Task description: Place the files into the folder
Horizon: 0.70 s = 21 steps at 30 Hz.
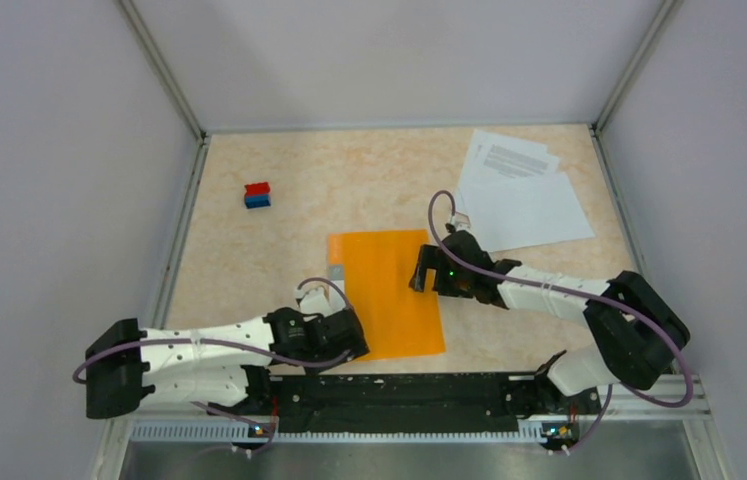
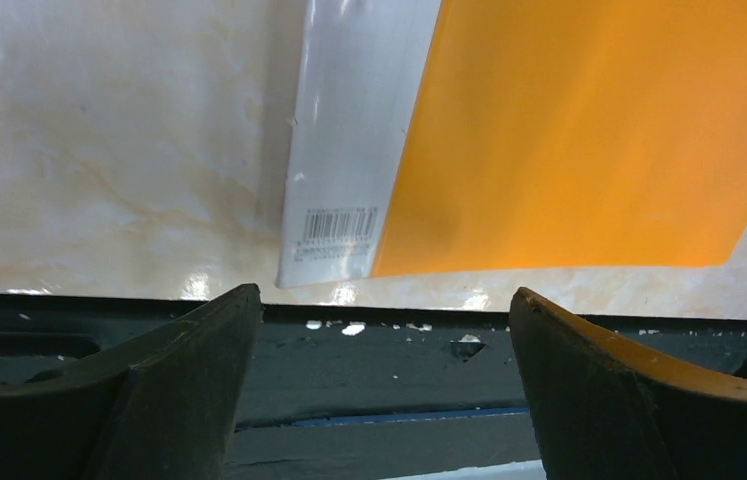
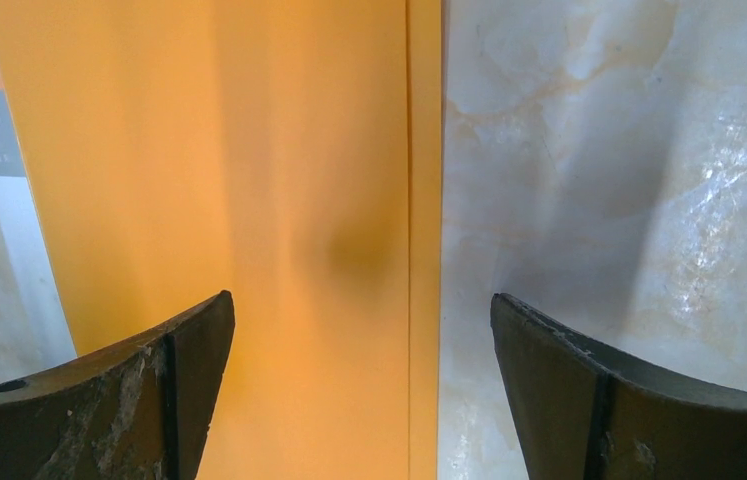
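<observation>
So here's what you've got: the orange folder (image 1: pixel 386 292) lies flat and closed on the marble-look worktop (image 1: pixel 279 250), around the middle and reaching toward the near edge, with its white spine strip (image 2: pixel 349 150) on the left side and a barcode (image 2: pixel 341 222) printed at the strip's near end. Your files (image 1: pixel 521 190) are well apart from it, a loosely fanned stack of white sheets in the far right corner, the top ones showing lines of small black text. Your left gripper (image 1: pixel 346 336) sits low by the folder's near left corner, jaws spread wide with nothing between them, just beside the black rail (image 1: pixel 399 390) along the near edge. Your right gripper (image 1: pixel 427 275) is over the folder's right edge, also spread wide and holding nothing; in the wrist view that edge runs right between the two fingers. The little red-and-blue block (image 1: pixel 257 194) sits alone toward the far left corner.
</observation>
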Available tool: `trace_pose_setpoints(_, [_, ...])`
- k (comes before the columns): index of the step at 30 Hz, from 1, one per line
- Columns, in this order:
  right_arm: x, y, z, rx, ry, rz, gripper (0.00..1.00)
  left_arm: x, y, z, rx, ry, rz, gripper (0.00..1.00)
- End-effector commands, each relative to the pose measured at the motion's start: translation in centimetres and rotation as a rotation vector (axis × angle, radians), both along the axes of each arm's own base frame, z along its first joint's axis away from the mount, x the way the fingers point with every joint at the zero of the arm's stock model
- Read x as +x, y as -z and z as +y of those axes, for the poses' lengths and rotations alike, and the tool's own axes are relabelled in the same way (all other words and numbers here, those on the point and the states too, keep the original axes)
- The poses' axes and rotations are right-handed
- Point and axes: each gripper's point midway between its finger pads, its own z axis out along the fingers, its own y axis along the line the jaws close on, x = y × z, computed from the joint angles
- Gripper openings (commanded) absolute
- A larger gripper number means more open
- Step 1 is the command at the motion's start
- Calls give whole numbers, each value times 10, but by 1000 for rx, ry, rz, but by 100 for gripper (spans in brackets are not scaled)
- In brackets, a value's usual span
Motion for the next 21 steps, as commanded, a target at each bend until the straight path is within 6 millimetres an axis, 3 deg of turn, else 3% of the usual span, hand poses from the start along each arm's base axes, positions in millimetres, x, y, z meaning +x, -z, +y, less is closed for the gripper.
trace_pose_setpoints(1, [-16,5,-4,-16,4,27,99,-4,9,-10,-40,-85,18,99])
trace_pose_setpoints(6, [-23,3,1,-11,-6,31,99,3,11,-23,-107,-102,-13,99])
trace_pose_setpoints(12, [-27,1,-2,-12,7,24,99,37,7,-24,-176,-163,-94,99])
trace_pose_setpoints(21, [-19,-16,12,33,-18,6,99,116,-14,25,-119,-225,-199,99])
